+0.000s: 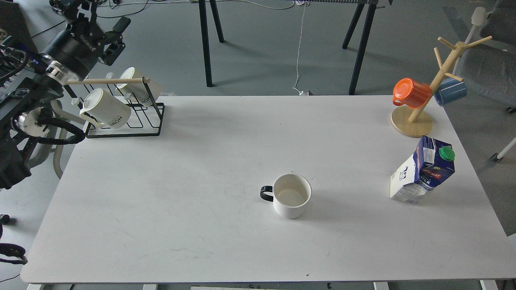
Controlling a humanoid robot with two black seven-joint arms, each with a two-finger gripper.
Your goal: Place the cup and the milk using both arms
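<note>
The cup [291, 196], a white mug with a black handle pointing left, stands upright and alone near the middle of the white table [181, 181]. The milk [422, 171], a blue and white carton with a green cap, stands upright near the table's right edge. My left gripper [119, 36] is raised off the table at the far upper left, above the mug rack and far from the cup. Its two fingers stand apart and hold nothing. My right arm and gripper are out of view.
A black wire rack [121, 117] with two cream "HOME" mugs stands at the back left corner. A wooden mug tree [419, 104] with an orange cup [411, 93] and a blue cup [450, 91] stands at the back right. Chairs flank the table.
</note>
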